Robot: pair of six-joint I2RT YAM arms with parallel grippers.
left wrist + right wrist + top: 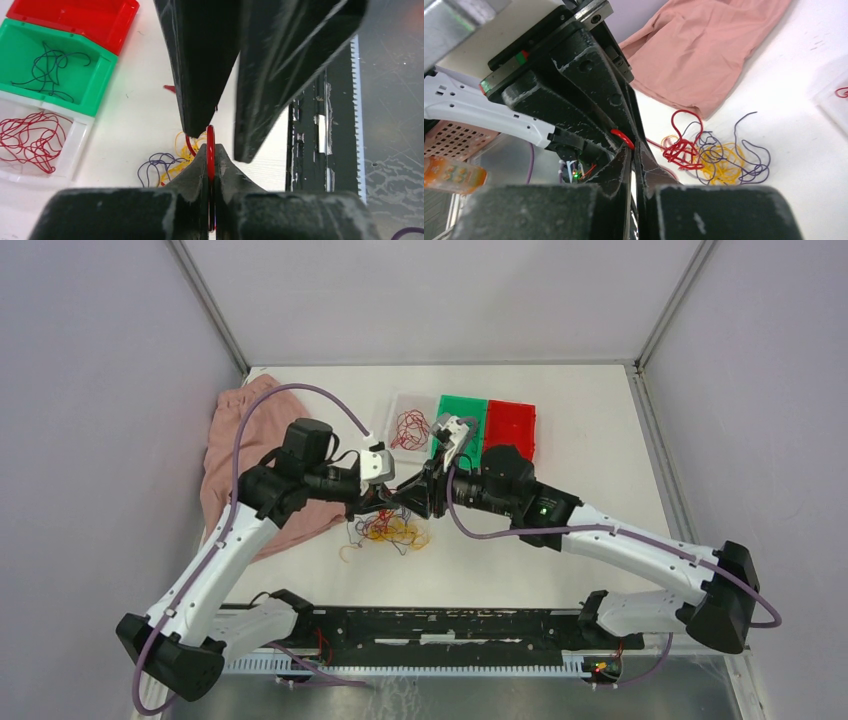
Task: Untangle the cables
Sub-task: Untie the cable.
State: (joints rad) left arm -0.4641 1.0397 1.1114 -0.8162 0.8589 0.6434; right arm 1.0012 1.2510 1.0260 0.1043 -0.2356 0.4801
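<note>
The left gripper (210,152) is clamped tight on a thin red wire (210,136). It meets the right gripper (633,150), whose jaws stand narrowly parted. Just nearer on the white table (600,440), the loose tangle of thin red, yellow and dark purple cables (390,532) lies right of a crumpled pink cloth (215,455).

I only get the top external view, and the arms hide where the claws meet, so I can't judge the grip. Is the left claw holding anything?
Observer: Yes. The left wrist view shows the left claw shut on a thin red wire.
Operator: And the right claw?
Observer: In the same view the right claw has its jaws parted, apparently not clamping that wire.
Operator: Anything in the green plastic bin?
Observer: A thin dark blue wire lies loose inside.
</note>
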